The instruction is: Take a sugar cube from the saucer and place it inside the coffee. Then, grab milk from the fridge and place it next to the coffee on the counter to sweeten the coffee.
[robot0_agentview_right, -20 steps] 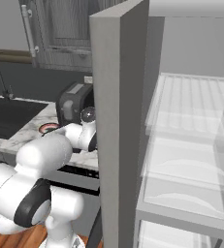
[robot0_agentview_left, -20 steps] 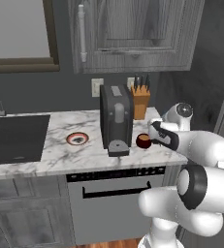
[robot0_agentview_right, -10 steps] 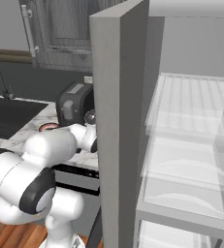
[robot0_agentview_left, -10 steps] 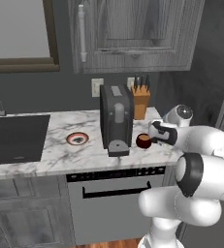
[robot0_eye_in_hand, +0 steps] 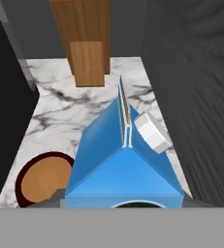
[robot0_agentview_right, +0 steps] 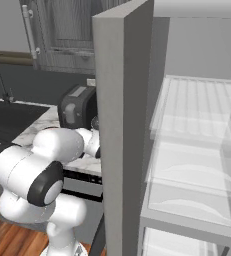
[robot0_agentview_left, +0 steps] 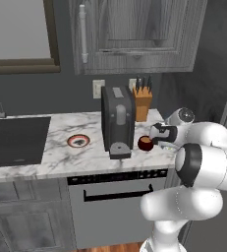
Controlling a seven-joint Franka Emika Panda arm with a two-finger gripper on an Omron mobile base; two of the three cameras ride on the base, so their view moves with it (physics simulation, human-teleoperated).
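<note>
Close to the coffee (robot0_agentview_left: 145, 143), on its far-from-sink side, the claw (robot0_agentview_left: 156, 134) hangs over the bench (robot0_agentview_left: 61, 157) with the milk (robot0_eye_in_hand: 124, 160) right at its mouth. From the hand camera the blue carton sits tight against the lens, gable and white cap up, so the claw looks to be gripping it, though the finger tips themselves are hidden and I cannot tell for sure. The coffee lies just beside the carton, tan inside showing. Beyond the cup stands a wooden knife block (robot0_agentview_left: 142, 102); the black coffee machine (robot0_agentview_left: 117, 120) walls in the cup's other side. Open marble remains between cup, block and the dark wall. Past the machine from the cup rests the saucer (robot0_agentview_left: 78, 141), then the black sink (robot0_agentview_left: 14, 140). The fridge (robot0_agentview_right: 124, 125) stands open, pale shelves bare.
</note>
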